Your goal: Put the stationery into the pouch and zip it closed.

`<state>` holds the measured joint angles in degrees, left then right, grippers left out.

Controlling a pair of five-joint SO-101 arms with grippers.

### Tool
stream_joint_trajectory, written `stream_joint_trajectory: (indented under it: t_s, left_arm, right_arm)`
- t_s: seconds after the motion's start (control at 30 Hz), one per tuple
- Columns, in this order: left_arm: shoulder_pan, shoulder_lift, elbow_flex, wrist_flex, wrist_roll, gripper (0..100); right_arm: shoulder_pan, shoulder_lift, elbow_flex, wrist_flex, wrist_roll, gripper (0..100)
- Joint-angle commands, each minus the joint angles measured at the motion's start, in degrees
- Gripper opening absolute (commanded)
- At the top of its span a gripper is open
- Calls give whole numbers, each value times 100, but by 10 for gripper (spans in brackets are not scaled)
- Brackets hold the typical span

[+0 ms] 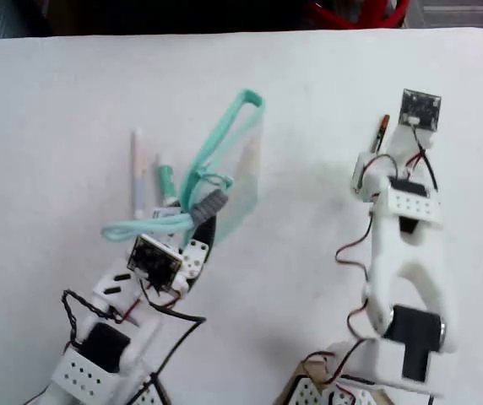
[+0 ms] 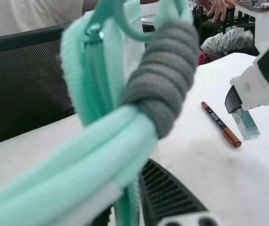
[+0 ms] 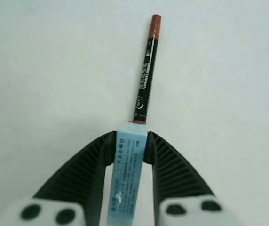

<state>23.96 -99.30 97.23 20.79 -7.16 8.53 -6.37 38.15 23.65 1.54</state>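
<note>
- Closest to the left wrist camera is the mint-green pouch (image 2: 101,155). Its zip band runs up across that view, with the metal zip pull (image 2: 93,30) near the top.
- A grey cord wrap (image 2: 165,80) is bound around the pouch's mint strap just past the zip band.
- The left gripper (image 1: 195,243) sits at the near corner of the pouch. The fabric runs down against its ribbed black finger (image 2: 167,193), and the jaws look closed on the pouch edge.
- The right gripper (image 3: 130,141) is on the other side of the table (image 1: 309,236), well apart from the pouch. Its jaws are pressed together on a pale blue eraser (image 3: 125,183), which stands lengthwise between the two black fingers and sticks out a little past their tips.
- The eraser's free end hides one end of a dark pen with brown tips (image 3: 146,70) in the right wrist view, but is held above the table, apart from it. This pen lies flat on the table and points straight away from the right gripper.
- From overhead the pouch is translucent, with its strap looped over it. What it holds I cannot tell.
- Two more pens lie on the table just beside the pouch, on the side away from the right arm: a pale pink-and-white pen (image 1: 138,169) and a shorter green pen (image 1: 165,180), roughly parallel to each other.
</note>
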Motion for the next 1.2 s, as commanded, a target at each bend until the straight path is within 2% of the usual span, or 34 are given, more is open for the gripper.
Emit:
stream_joint_trajectory:
  t_s: [0.0,0.17,0.4,0.57,0.83,0.97,1.17]
  left_arm:
    - [-22,22,-9,-53,18,46]
    - [-22,22,-9,-53,18,46]
    - [-22,22,-9,-53,9,46]
    - [-22,22,-18,-62,9,46]
    - [-22,22,-26,-62,9,46]
    - [-22,22,-26,-62,9,46]
    - [-48,22,-35,-62,9,46]
  right_arm:
    - [-259,-1103,923,-919,387,18]
    - [-787,-1886,2031,-1938,1187,18]
    - [-857,-2466,2163,-1965,1222,18]
    - [-954,-3635,2136,-1912,1257,18]
    - [-2598,-5877,941,-866,1257,18]
    - [-3345,-5666,-18,-629,1257,18]
    - [-3635,-4048,-1213,-620,1257,18]
